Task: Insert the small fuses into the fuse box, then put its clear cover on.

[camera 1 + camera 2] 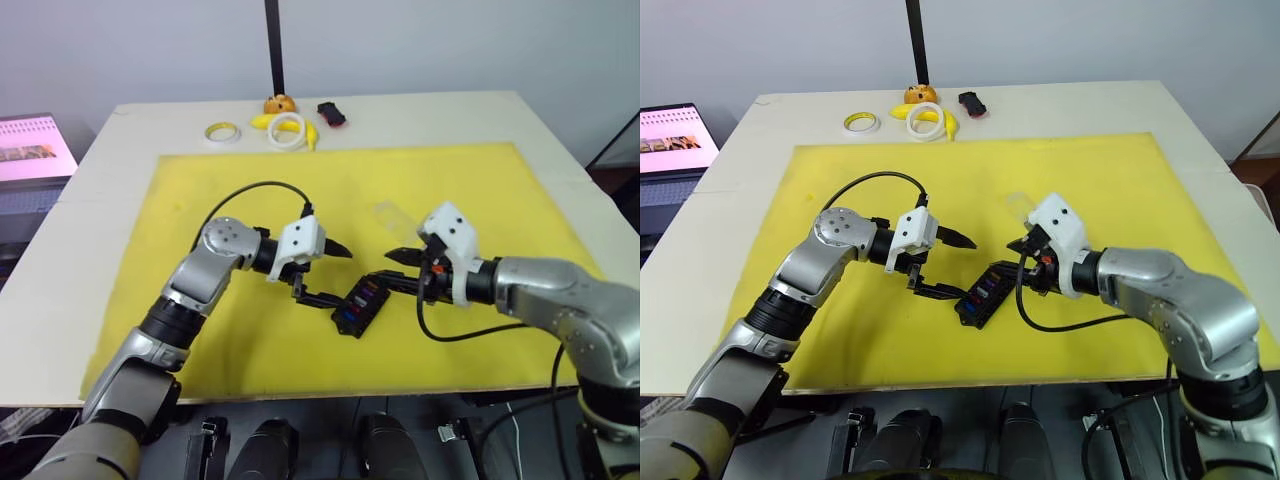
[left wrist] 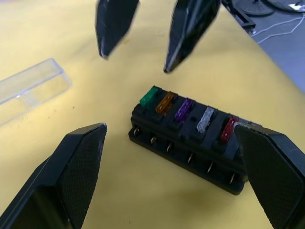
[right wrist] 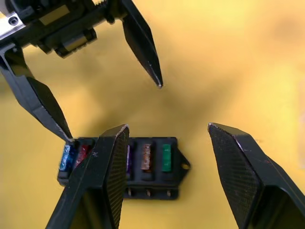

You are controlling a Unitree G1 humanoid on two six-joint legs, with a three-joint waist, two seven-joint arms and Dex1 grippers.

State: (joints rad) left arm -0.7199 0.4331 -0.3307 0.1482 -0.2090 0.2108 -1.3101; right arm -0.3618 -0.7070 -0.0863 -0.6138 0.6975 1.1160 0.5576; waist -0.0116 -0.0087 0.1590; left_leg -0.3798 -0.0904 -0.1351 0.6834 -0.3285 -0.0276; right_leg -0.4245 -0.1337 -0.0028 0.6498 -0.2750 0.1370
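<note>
Pincers, left (image 1: 322, 272) and right (image 1: 400, 270), both spread, flank fuse box (image 1: 360, 305); clear cover (image 2: 28, 88) lies beside.

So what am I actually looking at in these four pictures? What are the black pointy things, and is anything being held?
You are looking at a two-armed robot working at a table. Two pictures come from cameras in its head, looking down over its arms. The other two come from a camera on each wrist, so the big black wedges at the bottom edge are that arm's own fingers.

The black pointy things are grippers, the robot's two-fingered hands. The left gripper and the right gripper are both open and hold nothing. They face each other over the fuse box, a small black block on the yellow mat.

The small fuses already sit in its slots: green, orange, purple, grey, red and blue. The clear cover lies on the mat beside it, not yet fitted.

At the table's far edge lie tape rings and a banana.
</note>
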